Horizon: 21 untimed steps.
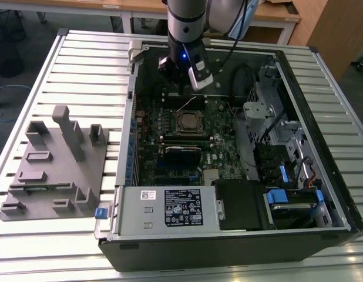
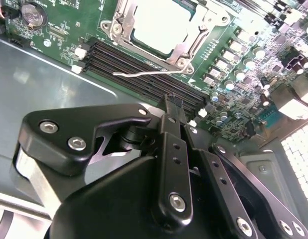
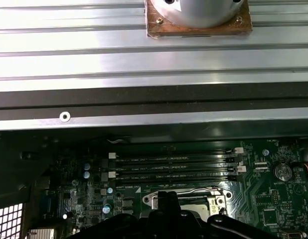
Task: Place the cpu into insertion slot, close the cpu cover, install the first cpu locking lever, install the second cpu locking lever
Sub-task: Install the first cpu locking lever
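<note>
The cpu [image 2: 156, 22] lies silver-grey in the insertion slot [image 1: 188, 121] on the green board. The cpu cover [image 2: 189, 50], a silvery frame, lies flat around it. One thin wire locking lever [image 2: 144, 73] runs along the socket's side next to the memory slots, its free end loose; in the exterior view the lever [image 1: 188, 104] slants up a little. My gripper [image 1: 180, 93] hangs just behind the socket, above the memory slots. The black fingers [image 2: 172, 102] stand together, shut on nothing, apart from the lever. The first wrist view has the gripper [image 3: 166, 196] just over the socket's edge.
The open computer case [image 1: 322, 76] rests on a slatted aluminium table [image 1: 76, 64]. Several black memory slots [image 3: 174, 168] run beside the socket. A power supply [image 1: 164, 208] and drive bays [image 1: 287, 170] fill the case's near and right parts. A grey fixture block [image 1: 55, 167] stands on the exterior view's left.
</note>
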Motion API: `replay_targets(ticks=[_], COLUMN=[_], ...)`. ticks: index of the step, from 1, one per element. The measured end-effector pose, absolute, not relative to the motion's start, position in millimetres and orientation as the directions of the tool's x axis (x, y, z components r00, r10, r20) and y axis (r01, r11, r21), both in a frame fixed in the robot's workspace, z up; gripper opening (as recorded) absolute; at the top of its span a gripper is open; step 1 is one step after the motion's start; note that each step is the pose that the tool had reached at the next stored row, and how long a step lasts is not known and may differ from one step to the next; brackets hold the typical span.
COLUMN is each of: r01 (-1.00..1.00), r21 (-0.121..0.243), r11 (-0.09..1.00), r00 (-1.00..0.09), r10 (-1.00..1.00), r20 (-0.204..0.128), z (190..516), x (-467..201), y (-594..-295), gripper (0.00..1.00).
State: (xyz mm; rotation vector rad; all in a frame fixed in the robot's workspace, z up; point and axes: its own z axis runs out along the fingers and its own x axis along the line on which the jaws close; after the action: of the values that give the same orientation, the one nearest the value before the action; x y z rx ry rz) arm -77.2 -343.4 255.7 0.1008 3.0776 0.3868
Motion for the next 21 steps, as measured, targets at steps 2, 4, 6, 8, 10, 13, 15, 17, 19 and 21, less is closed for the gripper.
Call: replay_targets(ticks=[2, 4, 6, 8, 10, 13, 15, 17, 19, 21], r01=[0.060, 0.060, 0.060, 0.060, 0.060, 0.060, 0.060, 0.060, 0.060, 0.060], r21=[0.248, 0.248, 0.248, 0.248, 0.248, 0.248, 0.248, 0.248, 0.248, 0.248], r11=[0.967, 0.967, 0.967, 0.967, 0.967, 0.967, 0.967, 0.967, 0.967, 0.967], r00=[-0.997, -0.997, -0.997, -0.997, -0.997, -0.997, -0.997, -0.997, -0.997, -0.997], r10=[0.069, 0.069, 0.069, 0.069, 0.069, 0.069, 0.069, 0.069, 0.069, 0.069], r20=[-0.030, -0.030, -0.030, -0.030, -0.030, -0.030, -0.030, -0.029, -0.029, -0.029], z=[255.7, 255.7, 255.7, 255.7, 255.7, 255.7, 255.7, 255.6, 255.5, 255.4], x=[-77.0, -76.9, -76.8, -74.9, -72.4, -72.2, -72.1, -70.0, -66.5, -63.1], y=[-343.4, -343.3, -343.4, -343.3, -343.4, -343.4, -343.4, -343.3, -343.4, -343.3], gripper=[0.10, 0.10, 0.10, 0.10, 0.10, 0.10, 0.10, 0.10, 0.10, 0.10])
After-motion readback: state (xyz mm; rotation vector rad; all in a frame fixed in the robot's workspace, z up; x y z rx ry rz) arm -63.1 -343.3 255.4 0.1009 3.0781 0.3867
